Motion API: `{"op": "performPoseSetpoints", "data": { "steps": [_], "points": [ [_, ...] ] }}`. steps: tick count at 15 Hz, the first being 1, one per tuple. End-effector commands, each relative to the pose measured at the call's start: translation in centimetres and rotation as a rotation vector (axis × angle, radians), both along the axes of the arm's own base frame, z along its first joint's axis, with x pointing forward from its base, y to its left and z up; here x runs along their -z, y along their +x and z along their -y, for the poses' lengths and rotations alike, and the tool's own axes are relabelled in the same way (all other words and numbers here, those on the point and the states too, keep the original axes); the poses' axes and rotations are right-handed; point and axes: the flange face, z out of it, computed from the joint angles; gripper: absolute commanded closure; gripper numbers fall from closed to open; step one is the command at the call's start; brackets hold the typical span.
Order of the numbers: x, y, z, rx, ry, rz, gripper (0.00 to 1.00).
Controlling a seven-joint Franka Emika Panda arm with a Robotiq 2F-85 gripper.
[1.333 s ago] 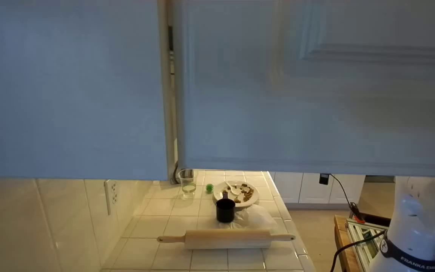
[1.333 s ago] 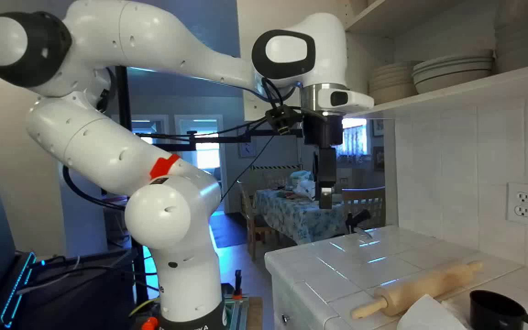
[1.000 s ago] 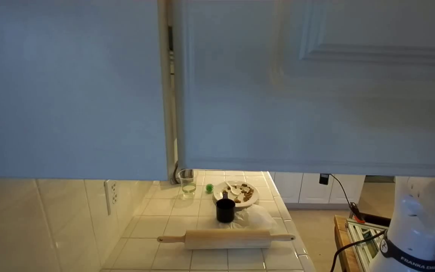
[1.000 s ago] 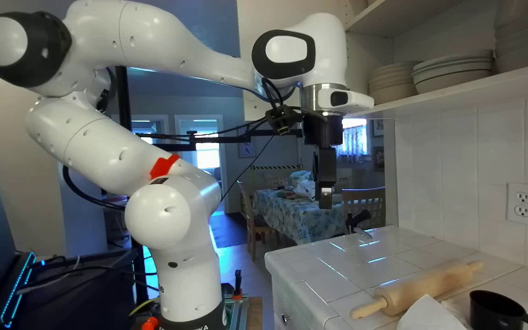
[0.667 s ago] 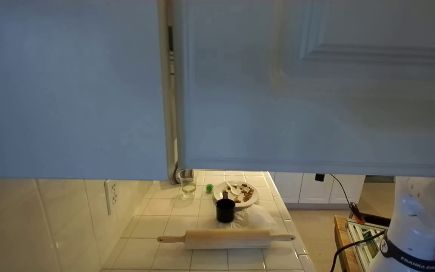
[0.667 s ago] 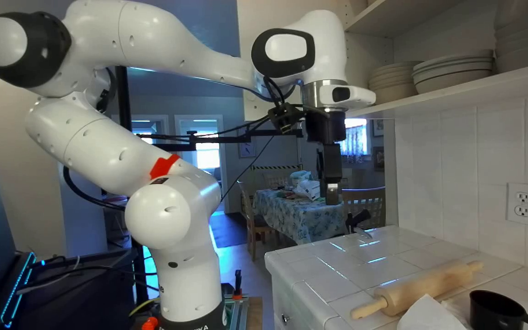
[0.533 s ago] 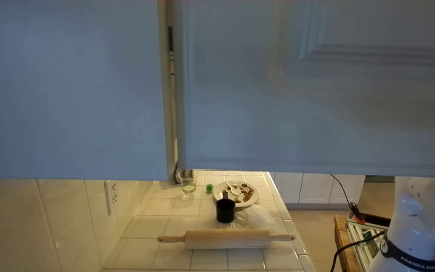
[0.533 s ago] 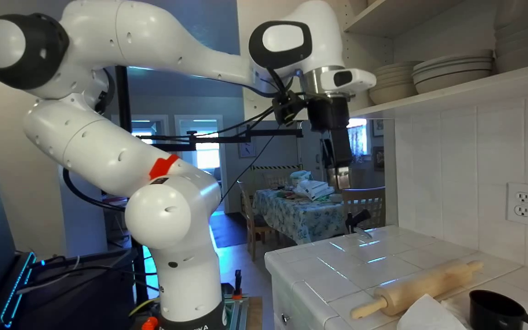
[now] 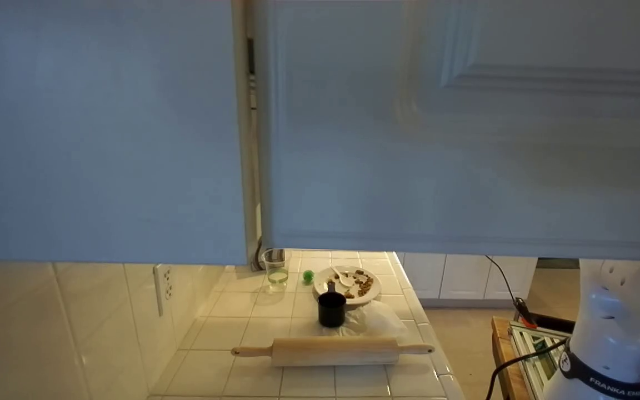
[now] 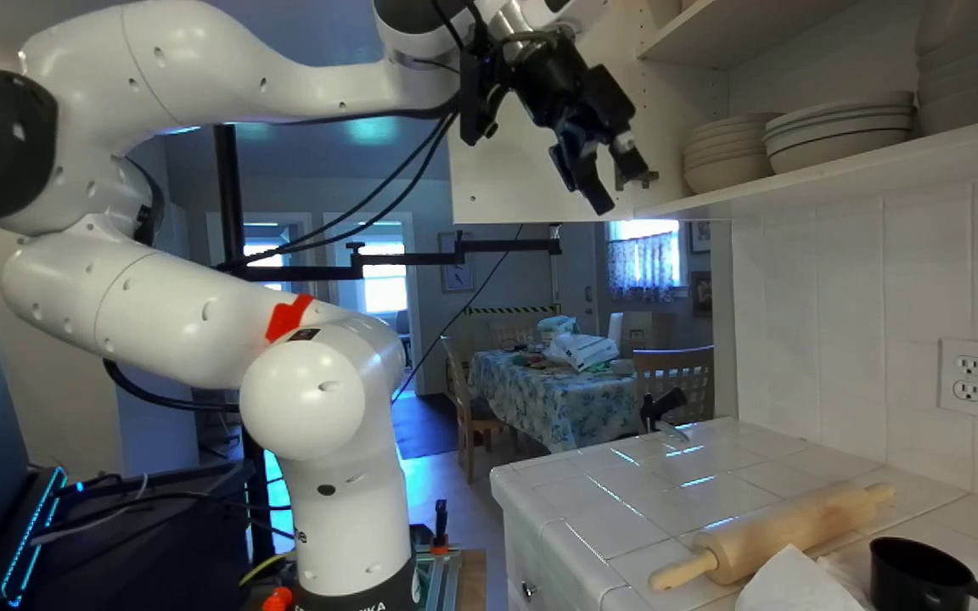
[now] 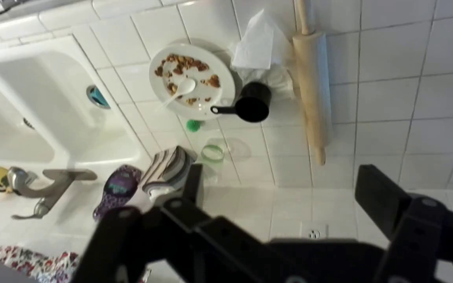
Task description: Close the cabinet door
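The cabinet door stands open above counter level; gripper near shelf height, fingers wide apart.

From my remote station, I identify the door in an exterior view by its raised moulding, at upper right; a narrow gap separates it from the plain panel. On the tiled counter, wrist view, I read: rolling pin beside a crumpled white sheet; black measuring cup next to a white plate holding a spoon and brown pieces; green ball and clear cup nearby; double-basin sink adjoining. In an exterior view, a shelf carries stacked bowls above the wall outlet; beyond the counter, the room contains a cloth-covered dining table and a bright curtained window.
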Motion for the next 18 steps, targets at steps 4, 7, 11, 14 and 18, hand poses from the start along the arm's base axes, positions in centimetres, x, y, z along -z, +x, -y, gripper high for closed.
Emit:
{"op": "performPoseSetpoints", "data": {
  "steps": [4,7,11,14,18],
  "points": [
    [-3.1,-2.7,1.3,-0.055,0.033,0.138,0.0],
    [-3.4,-2.9,1.6,-0.062,0.044,0.15,0.0],
    [-3.7,-2.9,1.5,-0.078,0.048,0.168,0.0],
    [-5.6,-2.5,1.4,-0.104,0.068,0.228,0.0],
    [-8.3,-2.3,0.7,-0.206,0.117,0.315,0.0]
  ]
}}
